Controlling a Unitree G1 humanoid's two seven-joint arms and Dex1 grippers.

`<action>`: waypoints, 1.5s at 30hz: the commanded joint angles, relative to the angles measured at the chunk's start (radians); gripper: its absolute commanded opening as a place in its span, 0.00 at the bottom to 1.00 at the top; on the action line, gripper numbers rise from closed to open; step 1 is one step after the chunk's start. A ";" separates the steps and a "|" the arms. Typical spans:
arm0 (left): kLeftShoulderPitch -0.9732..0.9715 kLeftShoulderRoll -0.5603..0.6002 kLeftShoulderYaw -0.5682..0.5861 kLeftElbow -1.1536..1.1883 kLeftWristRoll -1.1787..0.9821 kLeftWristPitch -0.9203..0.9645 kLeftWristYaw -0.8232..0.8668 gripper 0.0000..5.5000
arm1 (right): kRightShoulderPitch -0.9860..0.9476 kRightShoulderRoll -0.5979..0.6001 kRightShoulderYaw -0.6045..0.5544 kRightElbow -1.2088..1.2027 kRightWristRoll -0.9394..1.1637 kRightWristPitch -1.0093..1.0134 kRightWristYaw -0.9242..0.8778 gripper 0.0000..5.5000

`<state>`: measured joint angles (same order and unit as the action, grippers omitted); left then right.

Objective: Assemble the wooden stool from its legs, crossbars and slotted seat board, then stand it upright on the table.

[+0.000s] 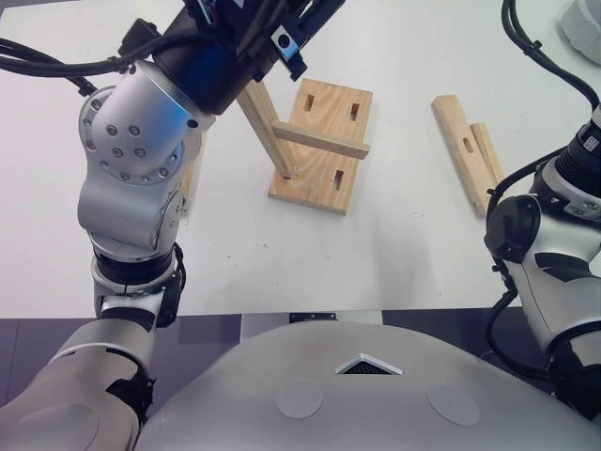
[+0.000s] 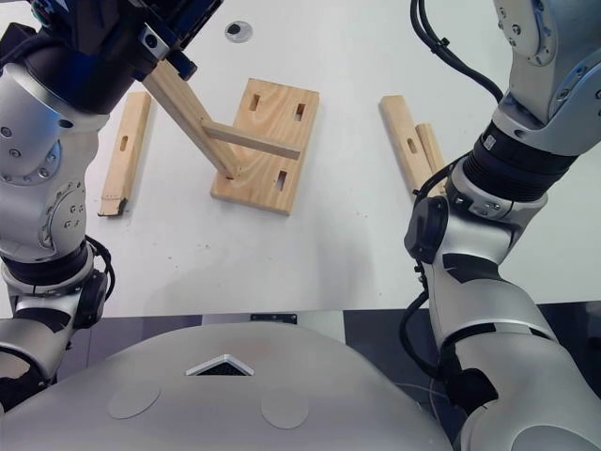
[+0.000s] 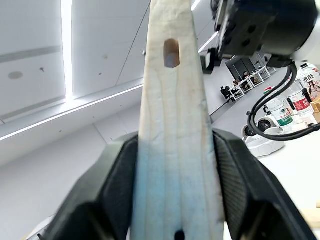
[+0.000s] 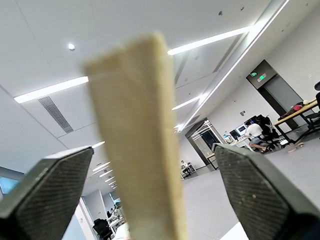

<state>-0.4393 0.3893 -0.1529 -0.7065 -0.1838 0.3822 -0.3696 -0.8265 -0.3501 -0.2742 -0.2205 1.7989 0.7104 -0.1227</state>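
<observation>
The slotted seat board [image 1: 322,146] lies flat on the white table. My left gripper [image 3: 175,190] is shut on a wooden leg [image 1: 266,127] up in the air; another leg stands with its lower end on the board's near left corner. A crossbar [image 1: 319,141] sticks out of that leg over the board. My right arm [image 2: 526,141] rises out of the top of the head views. In the right wrist view a pale wooden piece [image 4: 145,150] stands between the right gripper's fingers [image 4: 50,185], which are wide apart with a gap on each side; ceiling lies behind.
A loose slotted leg [image 2: 127,150] lies on the table to the left of the board. To the right another slotted leg [image 1: 460,150] lies beside a thinner crossbar [image 1: 488,155]. A small dark disc [image 2: 238,31] sits at the far edge. Bare table [image 1: 282,254] stretches in front.
</observation>
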 commanded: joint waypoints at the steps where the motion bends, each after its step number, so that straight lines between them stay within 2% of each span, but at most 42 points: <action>1: 0.010 -0.006 0.015 -0.001 0.013 -0.011 0.003 0.38 | -0.026 -0.001 0.007 -0.029 0.011 -0.021 -0.037 0.73; 9: 0.050 -0.002 0.010 -0.006 0.028 -0.028 -0.004 0.38 | -0.026 -0.010 0.000 -0.043 0.036 -0.057 -0.083 0.46; 13: 0.065 0.000 0.010 -0.011 0.044 -0.034 -0.008 0.38 | -0.025 -0.022 0.006 -0.047 0.049 -0.051 -0.097 0.30; 16: 0.061 -0.003 0.014 -0.010 0.058 -0.035 -0.001 0.38 | -0.023 -0.043 0.015 -0.035 0.036 -0.035 -0.095 0.22; 24: 0.065 -0.014 0.021 -0.003 0.078 -0.010 0.019 0.38 | -0.023 -0.061 -0.005 -0.045 -0.023 -0.063 -0.089 0.19; 25: 0.061 -0.021 0.029 -0.001 0.068 -0.003 0.021 0.45 | -0.017 -0.068 -0.018 -0.047 -0.036 -0.072 -0.093 0.19; 29: 0.064 -0.030 0.062 -0.009 0.061 0.027 0.041 0.56 | 0.020 -0.089 -0.060 -0.051 -0.053 -0.095 -0.114 0.19; 32: 0.026 -0.037 0.218 -0.061 -0.038 0.091 0.068 0.68 | 0.081 -0.133 -0.095 -0.073 -0.146 -0.116 -0.122 0.19; 35: -0.058 -0.023 0.488 -0.014 -0.218 0.128 0.119 0.78 | 0.241 -0.137 -0.142 -0.137 -0.320 -0.170 -0.160 0.19; 37: -0.012 0.012 0.634 0.086 -0.265 0.137 0.121 0.82 | 0.375 -0.119 -0.127 -0.215 -0.457 -0.193 -0.169 0.19; 38: 0.046 0.032 0.656 0.130 -0.251 0.138 0.108 0.82 | 0.429 -0.096 -0.117 -0.250 -0.494 -0.202 -0.181 0.19; 39: 0.134 0.040 0.644 0.161 -0.220 0.140 0.090 0.82 | 0.492 -0.074 -0.099 -0.292 -0.549 -0.214 -0.187 0.19; 41: 0.323 0.062 0.536 0.208 -0.116 0.124 0.062 0.82 | 0.597 -0.032 -0.071 -0.362 -0.643 -0.238 -0.200 0.19; 45: 0.556 0.130 0.251 0.318 0.121 0.004 0.008 0.82 | 0.722 0.059 -0.053 -0.398 -0.719 -0.270 -0.219 0.19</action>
<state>0.0662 0.4742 0.1995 -0.4304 -0.1509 0.4433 -0.3333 -0.1405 -0.3118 -0.3388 -0.5941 1.1118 0.4532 -0.3367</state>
